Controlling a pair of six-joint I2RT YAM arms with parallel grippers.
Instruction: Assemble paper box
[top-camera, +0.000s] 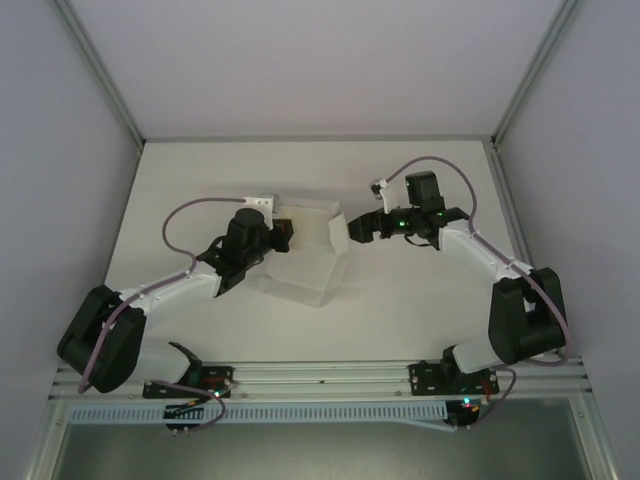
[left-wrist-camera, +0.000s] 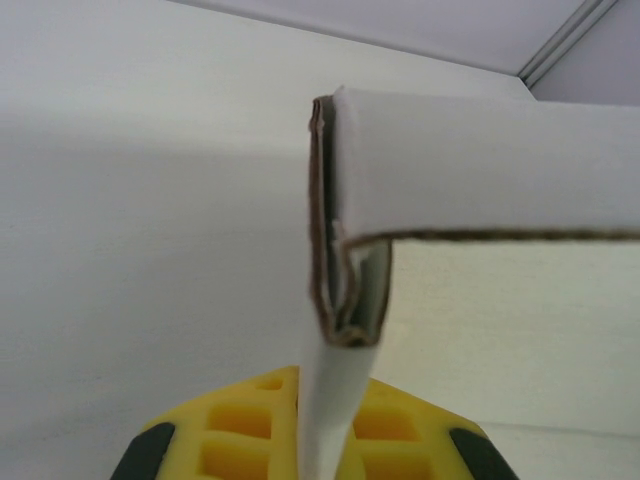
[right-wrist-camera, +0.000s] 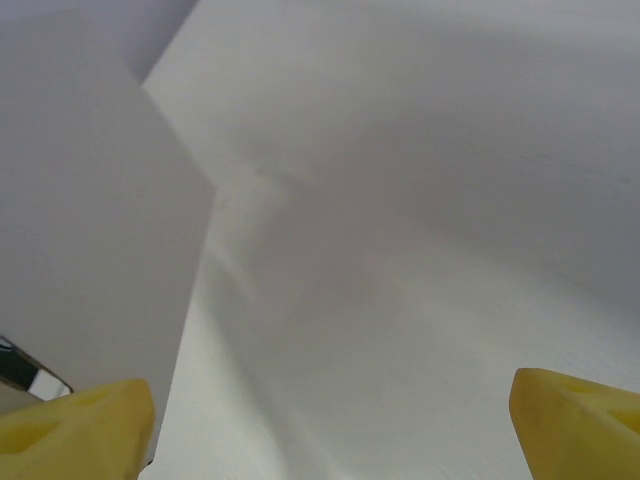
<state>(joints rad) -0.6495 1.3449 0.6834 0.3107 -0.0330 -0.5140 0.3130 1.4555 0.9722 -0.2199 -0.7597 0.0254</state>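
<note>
jaws of the left gripper (left-wrist-camera: 330, 440) pinch a doubled wall of the paper box (top-camera: 312, 262); right gripper (top-camera: 356, 230) gapes beside it. light, thin card, likely creasing easily: grip doubled edges.

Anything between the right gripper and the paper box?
Nothing. Top view: the right gripper sits right at the paper box, no gap visible. Right wrist view: its panel stands beside one open finger, bare table beyond.

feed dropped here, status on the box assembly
Left gripper shut on paper box flap. Right gripper open, at its right side. Box partly folded.
</note>
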